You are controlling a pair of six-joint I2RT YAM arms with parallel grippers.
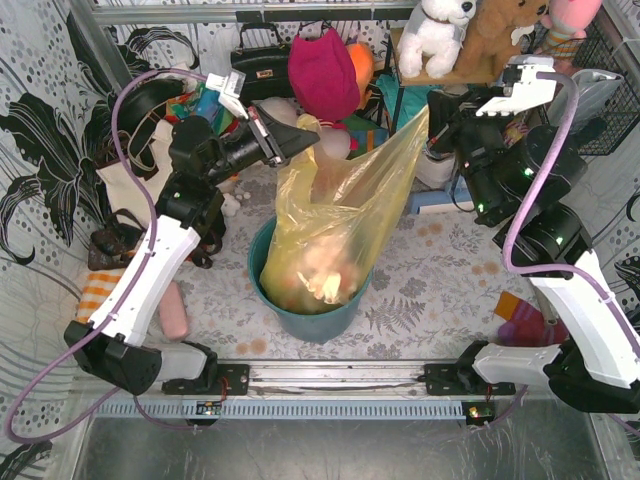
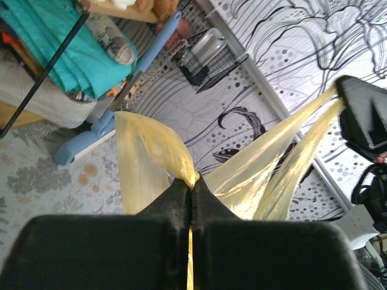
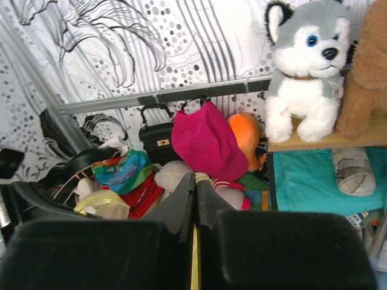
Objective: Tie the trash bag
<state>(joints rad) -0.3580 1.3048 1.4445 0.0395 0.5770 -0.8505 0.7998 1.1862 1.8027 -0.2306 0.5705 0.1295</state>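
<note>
The trash bag (image 1: pixel 335 200), thin yellow plastic with pale crumpled paper showing through, stands in a teal bucket (image 1: pixel 300 318) at the table's middle. Its top is pulled up and spread between both arms. My left gripper (image 1: pixel 303 133) is shut on the bag's upper left corner; in the left wrist view the film (image 2: pixel 148 154) bunches out of the closed tips (image 2: pixel 192 183). The right gripper (image 1: pixel 432 122) is shut on the upper right corner, with a yellow sliver (image 3: pixel 202 176) pinched at its tips (image 3: pixel 195 178).
Behind the bag hang a magenta hat (image 1: pixel 322 70) and a black handbag (image 1: pixel 262 62). A shelf with plush toys (image 1: pixel 437 35) stands back right, over teal cloth (image 3: pixel 317 181). A cream tote (image 1: pixel 135 175) and a wire basket (image 1: pixel 610 100) flank the sides.
</note>
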